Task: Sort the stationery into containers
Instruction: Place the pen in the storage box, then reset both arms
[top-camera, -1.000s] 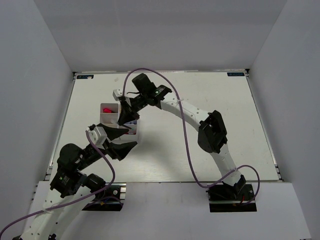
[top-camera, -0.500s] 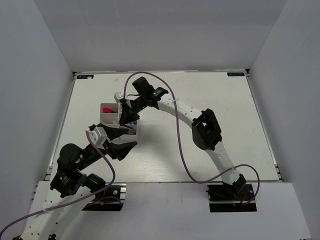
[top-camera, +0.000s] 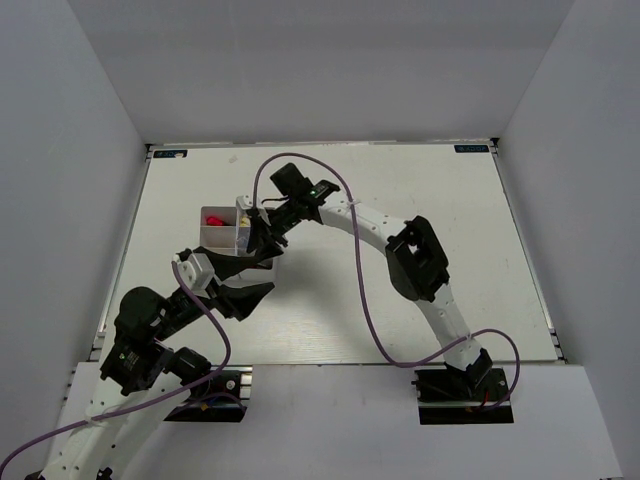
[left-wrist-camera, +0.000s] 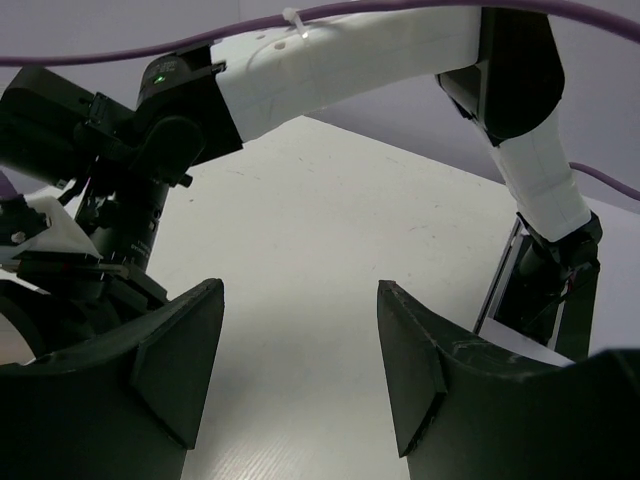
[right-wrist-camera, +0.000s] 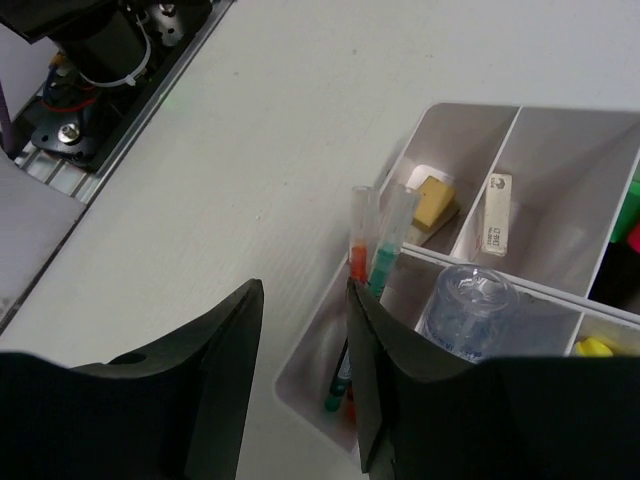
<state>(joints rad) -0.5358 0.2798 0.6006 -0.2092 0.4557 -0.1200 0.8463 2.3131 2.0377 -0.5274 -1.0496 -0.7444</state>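
Right end effector: Its two dark fingers stood apart with bare table showing in the gap, and they gripped nothing. In the top view it hung over the right side of the tray, with the right arm reaching in from the far right.

Left end effector: It was spread wide and empty, with only table between the fingers. In the top view it was held high by the tray's near side.

Tray: It was white-grey, divided by thin walls, and lay on the left half of the table.

Pens: A red pen and a green pen lay side by side in the long compartment along the tray's edge. They were tilted, with their clear upper ends resting on a divider and poking above it.

Erasers: A tan eraser lay touching a small white piece in the next compartment. A white labelled eraser lay alone in the compartment beside that.

Tube: It had a clear cap, looked bluish below, and stood upright in the compartment just beside the pens.

Highlighters: Green and pink ends showed at the frame's right edge and were mostly cut off, so I cannot tell how many there were.

Pink item: It showed in the tray's far-left compartment in the top view and was too small to identify.
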